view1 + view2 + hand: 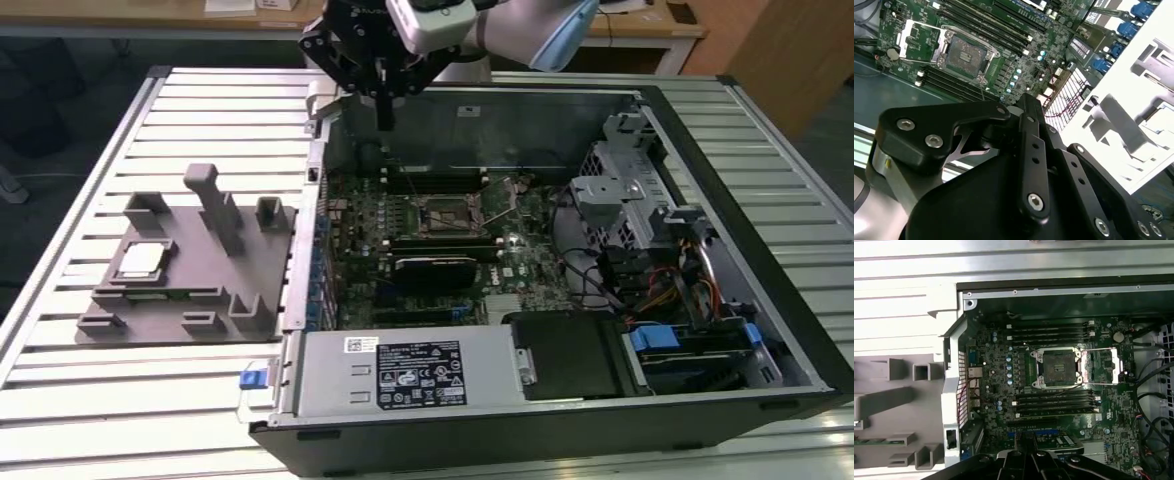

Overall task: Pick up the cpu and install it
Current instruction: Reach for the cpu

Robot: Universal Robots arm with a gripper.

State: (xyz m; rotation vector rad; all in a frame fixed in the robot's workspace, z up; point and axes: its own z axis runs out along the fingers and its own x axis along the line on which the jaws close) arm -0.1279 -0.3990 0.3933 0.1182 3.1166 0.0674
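Observation:
The cpu (140, 261), a small silver square with a tan rim, lies flat on the grey holder block (174, 295) at the exterior view's left, outside the computer case. My gripper (384, 122) hangs above the case's far edge with its fingers pressed together and nothing between them. It is well away from the cpu and above and behind the socket. The dark square socket (447, 214) on the green motherboard stands open; both wrist views show it (1059, 368) (965, 52). The gripper's black linkage (1027, 452) fills the near edge of the first wrist view.
The open computer case (747, 130) lies on a slatted metal table (80, 400). Memory sticks (1054, 331) flank the socket. A power supply (400, 372), a drive cage (627, 190) and loose cables (654, 290) crowd the case's near and right sides.

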